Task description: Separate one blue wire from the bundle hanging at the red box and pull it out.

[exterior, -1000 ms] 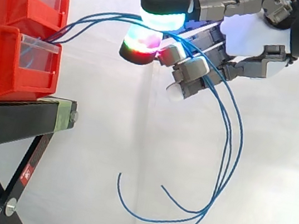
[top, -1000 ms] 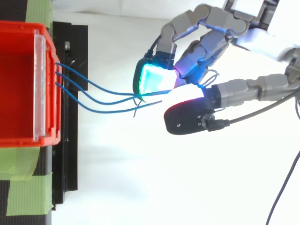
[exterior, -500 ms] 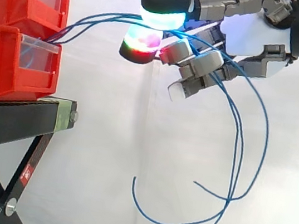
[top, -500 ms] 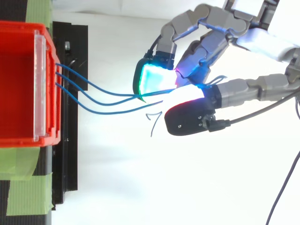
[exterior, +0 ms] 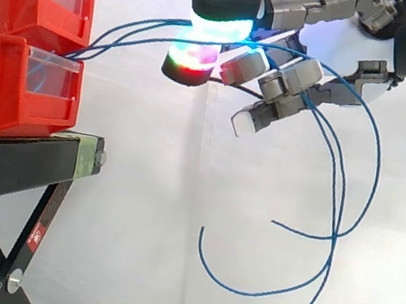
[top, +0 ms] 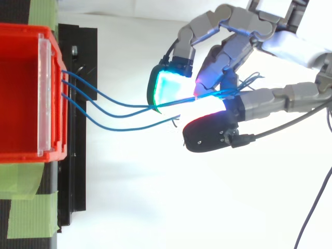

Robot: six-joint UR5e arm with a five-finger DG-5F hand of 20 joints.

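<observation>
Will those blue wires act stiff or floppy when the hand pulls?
Probably floppy: past the hand the blue wires droop in loose curls. Likely light, arcing unsupported from the red box. Possibly slippery: thin, smooth, pinched between fingers.

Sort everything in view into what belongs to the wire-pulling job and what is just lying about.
Belongs to the job:
blue wires
red box they run from
hand, fingers pinching the blue wires

Just there:
black stand
green tape
white curtain

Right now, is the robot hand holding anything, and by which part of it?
Yes: the robot hand pinches the blue wires between glowing fingertips, partway along their length, between the red box and their dangling free ends.
</observation>
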